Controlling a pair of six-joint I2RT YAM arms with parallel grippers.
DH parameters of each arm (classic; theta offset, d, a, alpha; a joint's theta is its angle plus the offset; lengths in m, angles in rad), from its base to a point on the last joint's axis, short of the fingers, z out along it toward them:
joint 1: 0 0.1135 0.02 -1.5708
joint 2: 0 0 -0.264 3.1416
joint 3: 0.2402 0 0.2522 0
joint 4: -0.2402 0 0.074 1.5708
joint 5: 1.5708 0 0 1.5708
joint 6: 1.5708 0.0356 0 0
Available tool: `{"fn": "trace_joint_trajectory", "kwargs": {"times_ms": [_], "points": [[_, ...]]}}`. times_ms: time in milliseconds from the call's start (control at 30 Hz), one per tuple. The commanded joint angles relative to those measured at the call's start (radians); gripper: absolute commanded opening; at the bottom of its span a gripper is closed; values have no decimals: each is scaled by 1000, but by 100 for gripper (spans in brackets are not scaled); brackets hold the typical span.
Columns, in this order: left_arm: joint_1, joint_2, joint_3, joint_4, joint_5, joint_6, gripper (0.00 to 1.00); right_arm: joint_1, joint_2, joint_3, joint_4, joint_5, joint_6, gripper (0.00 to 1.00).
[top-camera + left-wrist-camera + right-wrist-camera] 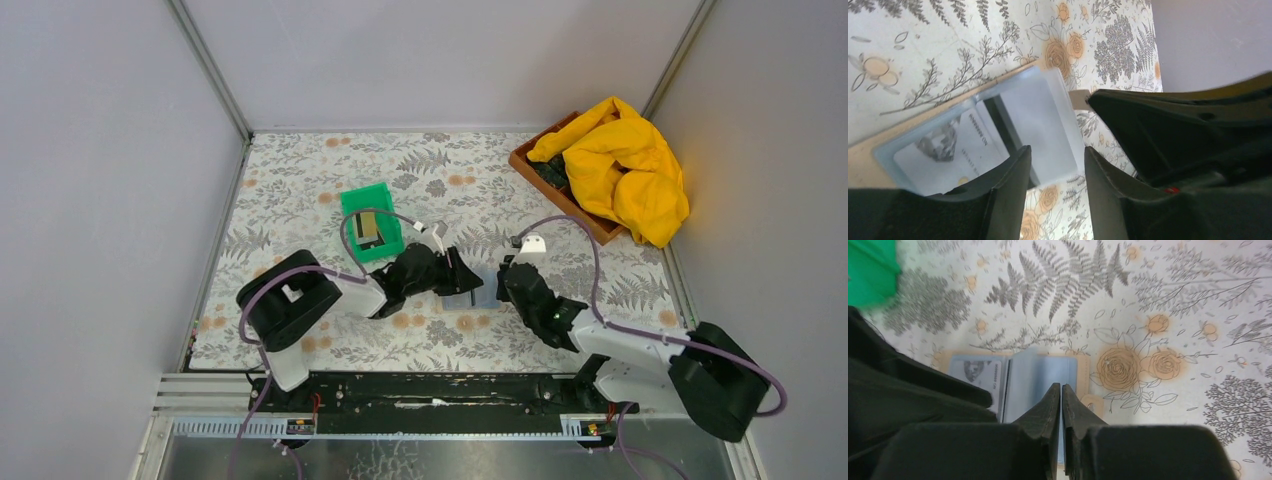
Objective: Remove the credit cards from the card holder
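The flat tan card holder point(1048, 112) lay open on the floral table point(300, 190), a greyish card point(948, 150) tucked in its smooth blue-grey lining. The green plastic bin point(352, 200) held a striped card point(368, 230). The left claw point(1055, 150) stood parted over the holder. The right claw point(1061, 386), nearly closed, had its tips at the lining.

you're looking at a table point(300, 190) covered in a fern-and-rose print. on it, the open card holder point(470, 298) lies flat at near centre, a green bin point(365, 193) sits farther back to the left, and a wooden tray point(524, 161) is far right.
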Motion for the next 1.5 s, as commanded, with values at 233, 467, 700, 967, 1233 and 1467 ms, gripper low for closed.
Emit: {"fn": "trace_joint_trajectory", "kwargs": {"times_ms": [233,467,700,967,1233,1467], "points": [[-4,-77,-114,112,-47,19,56,-6,100,45,68,-68,-23,15],[5,-23,-100,152,-59,1,56,-46,192,65,71,-152,30,0],[22,36,-74,175,-37,-13,56,-99,242,76,51,-224,54,0],[22,66,-62,175,-69,-16,56,-118,281,85,42,-271,56,0],[20,96,-53,214,-46,-45,56,-128,297,84,54,-308,67,0],[19,71,-54,183,-73,-57,25,-130,297,84,54,-312,68,0]]}}
